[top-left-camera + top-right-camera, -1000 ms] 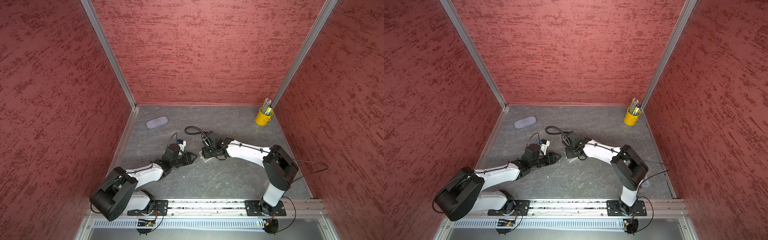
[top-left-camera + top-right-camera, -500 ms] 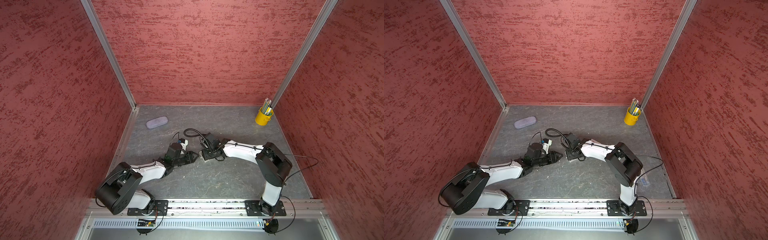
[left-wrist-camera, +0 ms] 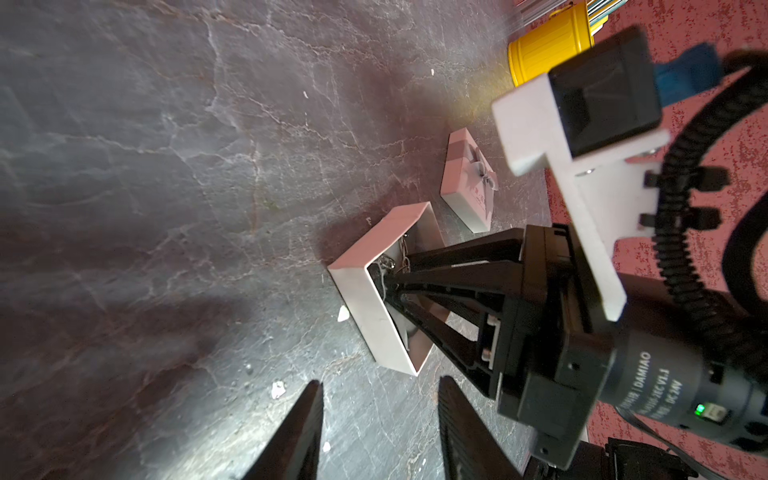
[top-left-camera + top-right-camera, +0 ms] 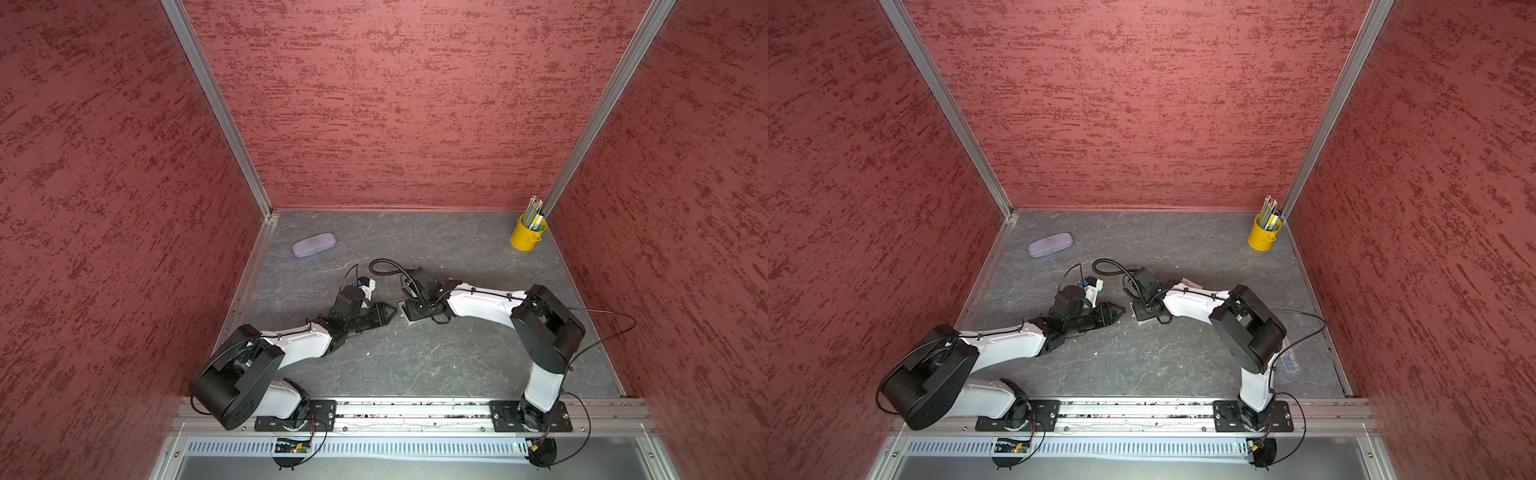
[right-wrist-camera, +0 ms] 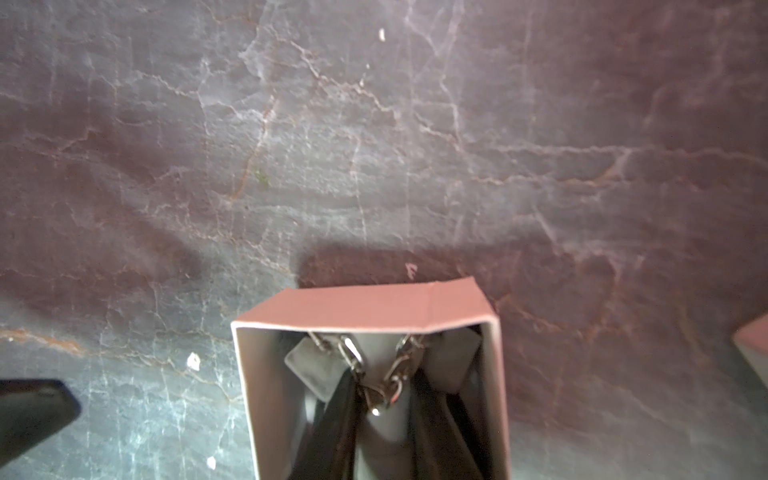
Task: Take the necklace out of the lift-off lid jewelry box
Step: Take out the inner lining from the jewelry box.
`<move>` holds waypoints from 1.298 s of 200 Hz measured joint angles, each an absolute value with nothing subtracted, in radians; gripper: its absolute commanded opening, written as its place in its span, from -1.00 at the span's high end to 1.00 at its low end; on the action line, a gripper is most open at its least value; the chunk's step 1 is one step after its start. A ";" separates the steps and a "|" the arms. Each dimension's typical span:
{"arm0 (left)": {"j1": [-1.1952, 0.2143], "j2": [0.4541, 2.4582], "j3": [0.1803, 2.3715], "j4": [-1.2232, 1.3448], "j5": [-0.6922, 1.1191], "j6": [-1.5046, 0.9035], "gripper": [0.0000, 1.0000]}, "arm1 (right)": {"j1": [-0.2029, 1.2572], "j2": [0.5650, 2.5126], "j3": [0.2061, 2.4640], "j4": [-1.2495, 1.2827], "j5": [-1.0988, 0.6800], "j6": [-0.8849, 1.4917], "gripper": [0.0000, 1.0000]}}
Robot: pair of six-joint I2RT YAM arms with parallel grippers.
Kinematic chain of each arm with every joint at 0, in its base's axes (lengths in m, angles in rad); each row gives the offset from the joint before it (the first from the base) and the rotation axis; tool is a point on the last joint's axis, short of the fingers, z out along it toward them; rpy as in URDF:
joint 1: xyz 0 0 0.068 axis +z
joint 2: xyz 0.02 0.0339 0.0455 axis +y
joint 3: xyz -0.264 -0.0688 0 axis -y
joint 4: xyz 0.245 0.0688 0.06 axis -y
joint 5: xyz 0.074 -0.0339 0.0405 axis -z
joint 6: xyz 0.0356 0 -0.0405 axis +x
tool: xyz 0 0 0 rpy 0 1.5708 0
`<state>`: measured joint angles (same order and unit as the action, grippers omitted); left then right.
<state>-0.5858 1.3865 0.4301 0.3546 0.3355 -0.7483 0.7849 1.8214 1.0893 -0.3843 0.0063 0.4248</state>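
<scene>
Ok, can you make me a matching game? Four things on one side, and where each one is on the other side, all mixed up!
Things:
1. thin silvery chain necklace
2. white cardboard lid with grey bow
3. yellow metal bucket of pencils
4. lilac oblong glasses case

Places:
A. far right corner of the grey table
B. far left, near the wall
C. inside the open white cardboard box
D. flat on the table, beside the box

Pairs: 1-C, 2-D, 3-A, 4-B.
</scene>
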 measured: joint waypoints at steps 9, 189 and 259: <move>-0.586 1.386 0.437 0.349 0.335 -0.748 0.08 | 0.785 1.808 1.078 -0.384 0.006 0.426 0.70; -0.585 1.399 0.507 0.365 0.345 -0.758 0.13 | 0.786 1.622 0.984 -0.324 0.001 0.467 0.88; -0.517 1.223 0.522 0.338 0.400 -0.705 0.10 | 0.786 1.419 0.984 -0.324 0.032 0.484 0.87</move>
<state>-0.5167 1.2228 0.5224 0.3378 0.3996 -0.7048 0.7864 1.4189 0.9844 -0.3244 0.0322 0.4843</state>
